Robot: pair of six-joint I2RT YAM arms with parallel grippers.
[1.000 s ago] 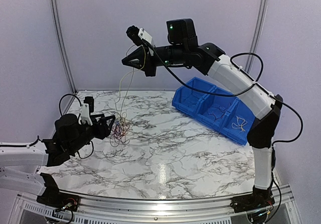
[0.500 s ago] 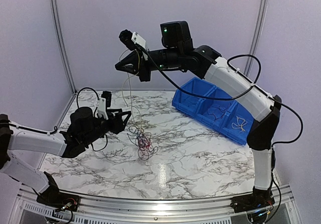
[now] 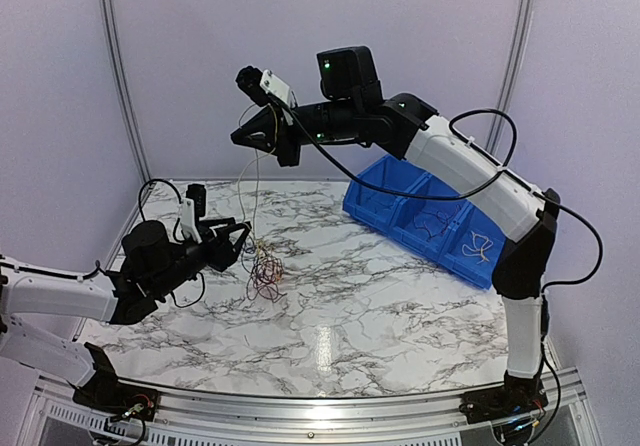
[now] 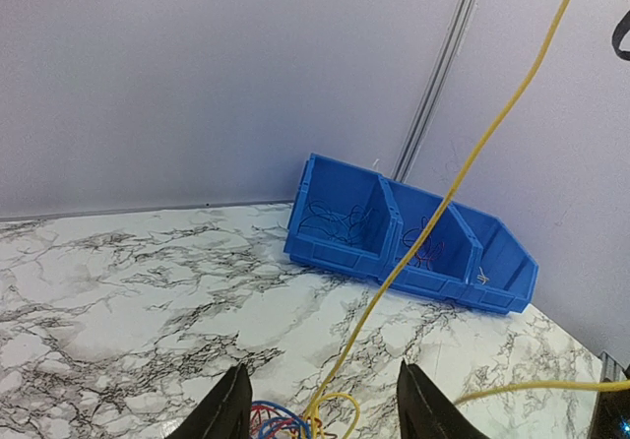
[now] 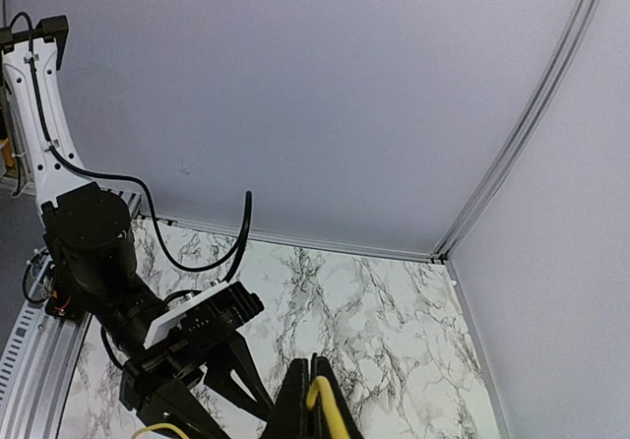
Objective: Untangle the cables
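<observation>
The cables are a small tangle (image 3: pixel 265 271) of blue, red and yellow wire hanging above the marble table. A yellow cable (image 3: pixel 252 181) rises from it to my right gripper (image 3: pixel 240 137), which is shut on that cable (image 5: pixel 317 397) high above the table. My left gripper (image 3: pixel 241 236) hovers low, just left of the tangle, open. In the left wrist view the yellow cable (image 4: pixel 433 213) runs up between the fingers of my left gripper (image 4: pixel 320 414) without touching them. Blue and red loops (image 4: pixel 268 421) show at the bottom edge.
A blue three-compartment bin (image 3: pixel 430 216) stands at the back right, with loose wires in its compartments (image 4: pixel 340 224). The booth's walls and corner rail (image 4: pixel 441 75) close the back. From the right wrist, the left arm (image 5: pixel 148 336) shows below.
My left arm swung forward and right toward the tangle, and its jaws narrowed a little. The tangle shifted right, then partly back. My right gripper moved slightly left with the yellow cable.
</observation>
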